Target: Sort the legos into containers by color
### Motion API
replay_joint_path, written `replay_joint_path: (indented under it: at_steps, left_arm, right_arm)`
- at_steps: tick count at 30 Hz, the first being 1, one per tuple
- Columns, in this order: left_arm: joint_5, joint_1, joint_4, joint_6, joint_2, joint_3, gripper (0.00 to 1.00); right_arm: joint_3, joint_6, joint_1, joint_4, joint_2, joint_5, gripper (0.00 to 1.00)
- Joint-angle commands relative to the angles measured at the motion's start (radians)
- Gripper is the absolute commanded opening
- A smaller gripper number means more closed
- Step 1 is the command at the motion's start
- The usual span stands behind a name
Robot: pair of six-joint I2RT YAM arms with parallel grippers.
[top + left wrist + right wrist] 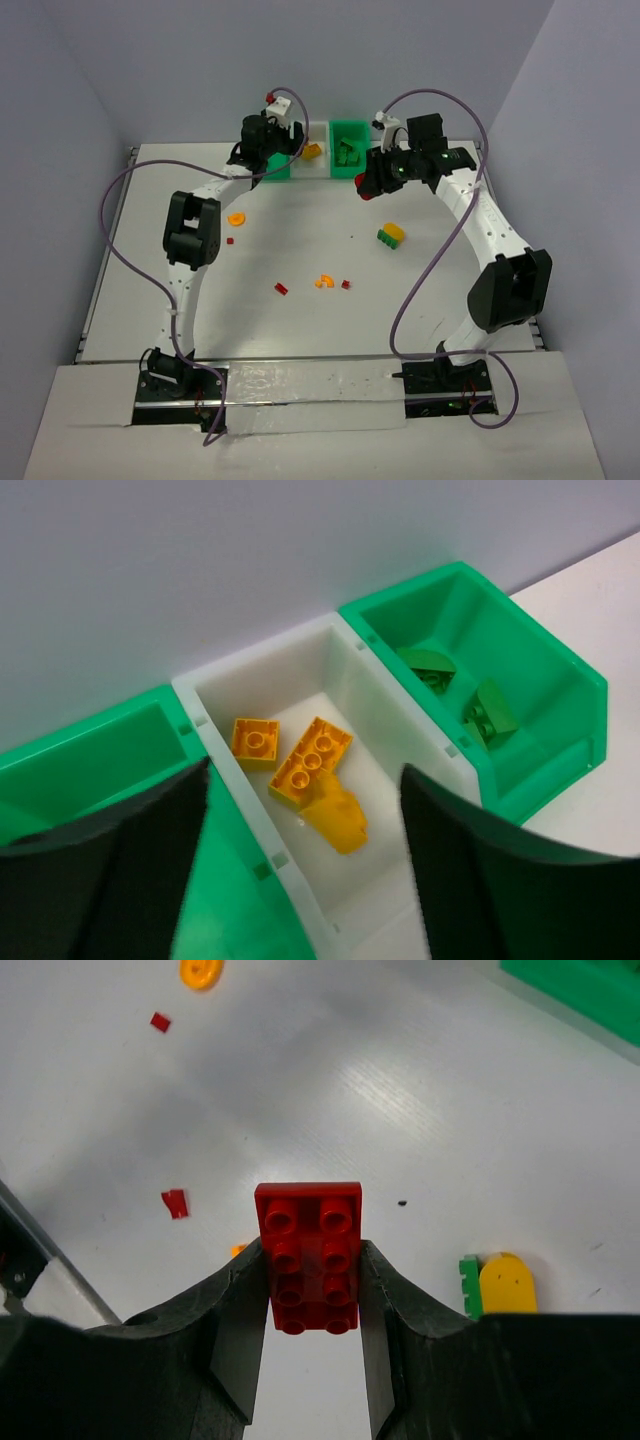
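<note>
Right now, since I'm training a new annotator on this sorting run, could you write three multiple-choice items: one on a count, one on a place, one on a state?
1. How many orange bricks lie in the white bin? A. one B. three C. six
2. Where are the binned green bricks? A. the white bin B. a blue tray C. the green bin right of the white one in the top view
3. What is the right claw doing? A. open, empty B. shut on a red brick C. shut on a green brick
Answers: 1 B, the left wrist view shows three; 2 C, they lie inside its green walls; 3 B, its fingers clamp the brick's sides.
</note>
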Motion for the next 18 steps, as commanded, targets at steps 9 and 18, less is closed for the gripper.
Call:
replay_joint_path:
  at_steps: [9, 18]
  left_arm:
    - [0.199, 0.165, -0.184, -0.217, -0.504, -0.109, 0.99]
    - [0.156, 0.438, -0.464, -0.077, -1.084, -0.688, 0.99]
  right_arm:
    - [0.417, 0.116, 0.147, 0.273, 0.315, 0.25, 0.0]
    - [0.633, 0.287, 0.289, 0.554, 0.641, 0.442, 0.0]
